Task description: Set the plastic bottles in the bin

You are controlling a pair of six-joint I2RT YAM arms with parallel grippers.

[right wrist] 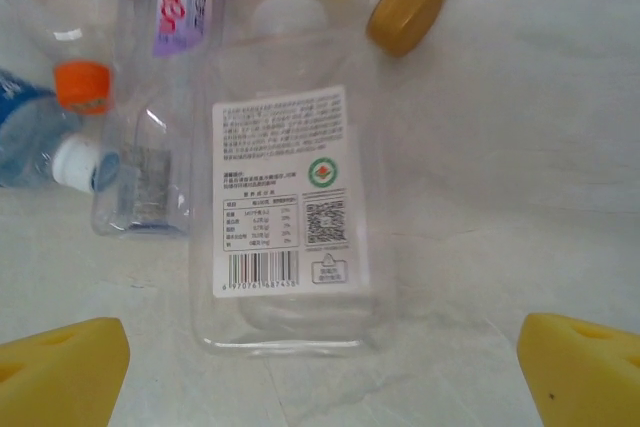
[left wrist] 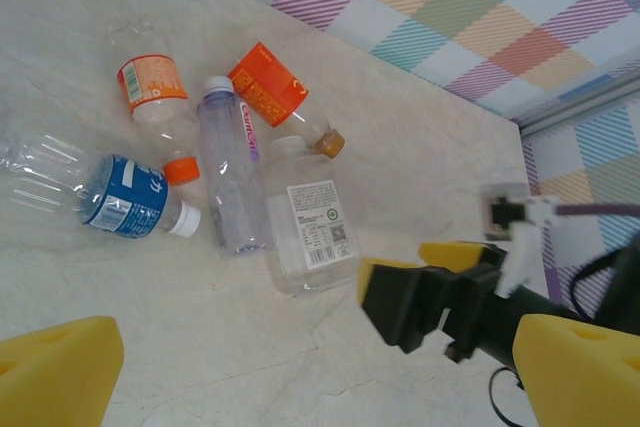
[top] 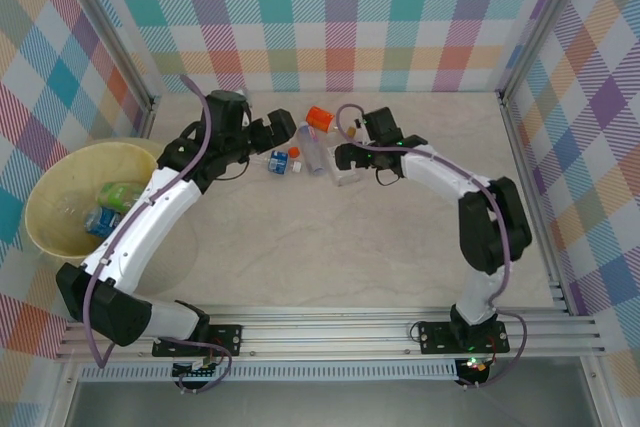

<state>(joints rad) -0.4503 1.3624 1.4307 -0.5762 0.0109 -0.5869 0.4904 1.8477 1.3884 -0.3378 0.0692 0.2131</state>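
Bottle with the white label (right wrist: pixel 285 187) is lying in the middle of the right wrist view, its long axis running up the frame, base nearest the right gripper (right wrist: pixel 320 372), whose yellow pads (right wrist: pixel 60 372) are standing wide apart at the lower corners, holding nothing. The left gripper (top: pixel 287 131) (also spread and empty) is sitting farther off, so the right arm is looking nearer; the bin (top: pixel 48 182) is sitting at the top view's left edge.
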